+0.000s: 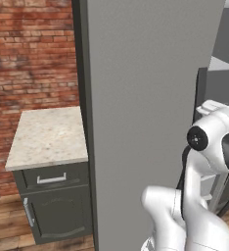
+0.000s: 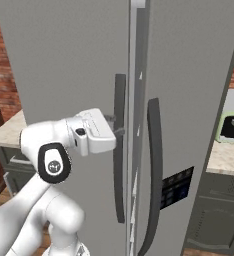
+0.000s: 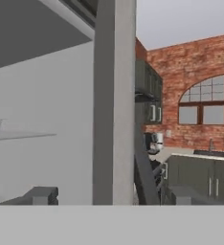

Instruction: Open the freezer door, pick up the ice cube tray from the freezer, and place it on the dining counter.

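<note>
The freezer door (image 2: 64, 75), a plain grey panel with a long dark vertical handle (image 2: 120, 150), stands slightly ajar from the freezer (image 1: 150, 98), and in the hand view its edge (image 3: 115, 95) rises between the two finger tips with a pale shelf showing to its left. The gripper (image 2: 114, 127) sits right at the handle with its jaws spread to either side of the door edge, gripping nothing. Beside it hangs the neighbouring door (image 2: 189, 75) with the black dispenser panel (image 2: 176, 187), and a small stone-topped cabinet (image 1: 48, 137) stands against the brick wall (image 1: 28, 54).
</note>
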Controlling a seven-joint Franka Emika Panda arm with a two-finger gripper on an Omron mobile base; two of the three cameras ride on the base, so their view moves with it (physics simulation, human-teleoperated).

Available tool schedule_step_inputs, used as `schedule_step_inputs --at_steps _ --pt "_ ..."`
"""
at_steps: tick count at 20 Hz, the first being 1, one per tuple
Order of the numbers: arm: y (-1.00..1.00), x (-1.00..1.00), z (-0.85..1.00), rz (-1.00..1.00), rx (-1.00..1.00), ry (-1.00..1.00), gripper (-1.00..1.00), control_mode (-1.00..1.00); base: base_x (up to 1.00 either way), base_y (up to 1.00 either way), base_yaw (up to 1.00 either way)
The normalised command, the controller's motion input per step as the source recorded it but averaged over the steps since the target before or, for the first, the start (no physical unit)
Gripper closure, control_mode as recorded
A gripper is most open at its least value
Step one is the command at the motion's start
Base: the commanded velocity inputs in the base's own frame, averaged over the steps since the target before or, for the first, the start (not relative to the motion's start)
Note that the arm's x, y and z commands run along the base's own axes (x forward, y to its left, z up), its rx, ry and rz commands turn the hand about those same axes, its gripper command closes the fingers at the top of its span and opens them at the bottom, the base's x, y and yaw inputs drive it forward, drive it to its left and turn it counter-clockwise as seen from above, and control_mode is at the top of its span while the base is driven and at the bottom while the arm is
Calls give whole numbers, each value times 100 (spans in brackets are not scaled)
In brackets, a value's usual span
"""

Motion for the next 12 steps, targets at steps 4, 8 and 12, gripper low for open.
schedule_step_inputs --at_steps 4,8,12 --pt "-1 17 0 -11 0 -3 -100 -100 0 0 0" --pt "-7 7 -2 -14 0 -3 -100 -100 0 0 0" --pt "-17 0 -1 -17 0 -2 -100 -100 0 0 0"
